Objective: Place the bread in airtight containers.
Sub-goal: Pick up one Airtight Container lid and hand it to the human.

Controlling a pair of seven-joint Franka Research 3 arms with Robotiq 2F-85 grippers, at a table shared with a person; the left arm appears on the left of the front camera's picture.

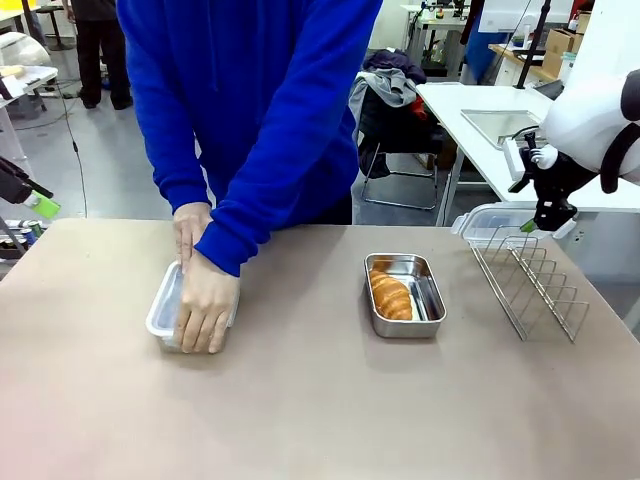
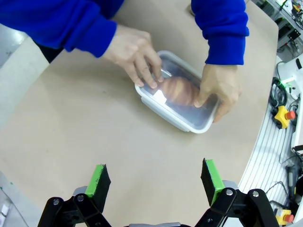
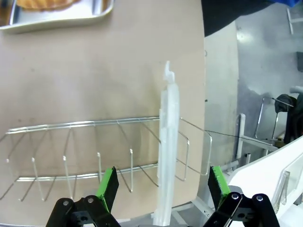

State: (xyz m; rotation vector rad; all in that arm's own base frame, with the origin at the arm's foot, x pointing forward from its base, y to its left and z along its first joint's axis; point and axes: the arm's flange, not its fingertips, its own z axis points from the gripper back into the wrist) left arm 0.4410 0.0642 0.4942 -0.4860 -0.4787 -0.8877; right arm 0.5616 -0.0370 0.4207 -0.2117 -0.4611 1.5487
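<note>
Open tub [image 1: 405, 294] lies lengthwise toward person; croissant [image 1: 390, 295] inside.

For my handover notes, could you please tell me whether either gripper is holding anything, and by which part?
Neither: the left gripper and the right gripper hold nothing, jaws open. The clear lid stands in the wire rack, ungripped.

The person's hands [image 1: 203, 290] covered much of the lidded container [image 1: 166, 305], so its croissant [image 2: 182, 91] showed dimly. Near the wire rack [image 3: 94, 156], the open container [image 3: 57, 19] was cut off.
</note>
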